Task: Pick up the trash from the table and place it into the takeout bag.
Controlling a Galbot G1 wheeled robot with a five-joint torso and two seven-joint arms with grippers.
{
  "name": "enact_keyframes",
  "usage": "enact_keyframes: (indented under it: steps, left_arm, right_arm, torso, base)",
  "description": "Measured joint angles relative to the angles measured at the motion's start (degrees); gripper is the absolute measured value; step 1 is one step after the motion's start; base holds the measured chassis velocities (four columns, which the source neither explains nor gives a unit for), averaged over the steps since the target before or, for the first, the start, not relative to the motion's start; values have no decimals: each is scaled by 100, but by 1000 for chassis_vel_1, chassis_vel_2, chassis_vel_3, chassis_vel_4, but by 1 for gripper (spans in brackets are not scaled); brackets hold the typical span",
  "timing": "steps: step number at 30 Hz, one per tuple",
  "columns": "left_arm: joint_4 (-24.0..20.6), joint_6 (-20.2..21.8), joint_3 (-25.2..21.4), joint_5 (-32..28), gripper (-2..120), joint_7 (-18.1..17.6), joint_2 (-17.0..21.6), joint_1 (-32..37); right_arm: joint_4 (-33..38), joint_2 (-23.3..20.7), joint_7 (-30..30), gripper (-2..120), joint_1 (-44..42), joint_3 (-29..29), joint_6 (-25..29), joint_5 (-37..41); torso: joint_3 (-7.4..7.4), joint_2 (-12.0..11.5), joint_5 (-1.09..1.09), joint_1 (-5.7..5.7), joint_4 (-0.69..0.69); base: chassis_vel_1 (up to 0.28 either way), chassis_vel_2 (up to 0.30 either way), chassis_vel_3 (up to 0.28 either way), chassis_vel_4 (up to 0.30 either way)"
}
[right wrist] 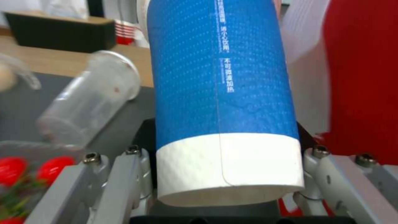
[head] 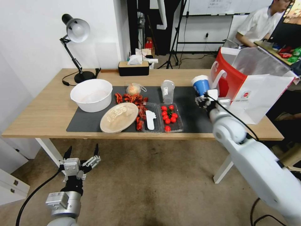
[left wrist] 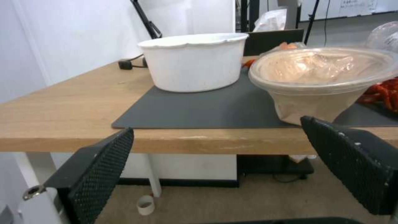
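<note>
Black-padded fingers of the left gripper are spread wide and empty below the table edge. Further right, the blue paper cup is clamped upright in the right gripper, just beside the takeout bag.

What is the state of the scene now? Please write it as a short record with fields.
right claw: shut on the blue paper cup, beside the takeout bag
left claw: open, low in front of the table, holding nothing
takeout bag: standing open at the table's right end
still on the mat: beige oval bowl, clear plastic cup, small knotted clear bag, red scraps
also there: white bowl, tray of tomatoes
</note>
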Motion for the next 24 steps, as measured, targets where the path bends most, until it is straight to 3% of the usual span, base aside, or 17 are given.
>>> enact_keyframes:
  steps: [7,11,14,20,24]
  left_arm:
    - [-96,-121,16,60,100,-1,-73,215]
    - [-138,-156,1,64,100,-2,-75,281]
    - [-202,-166,-42,58,100,-3,-66,318]
    - [-255,-181,-93,22,100,-5,-42,344]
    - [-253,-188,-91,21,100,-6,-41,341]
  right_arm:
    - [1024,-254,-278,45,-778,396,0,-6]
    - [1263,-280,-368,45,-882,419,35,-55]
    - [1510,-293,-421,45,-847,429,397,-258]
    - [1654,-482,164,45,-377,562,906,-339]
    - [1572,-565,539,45,-174,695,921,-68]
  torso:
    - [0,0,-1,0,1]
    - [0,0,0,0,1]
    - [0,0,0,0,1]
    - [1,0,-2,1,2]
    - [1,0,0,1,1]
  base:
    - [0,0,0,0]
    - [0,0,0,0]
    - [0,0,0,0]
    - [0,0,0,0]
    - [0,0,0,0]
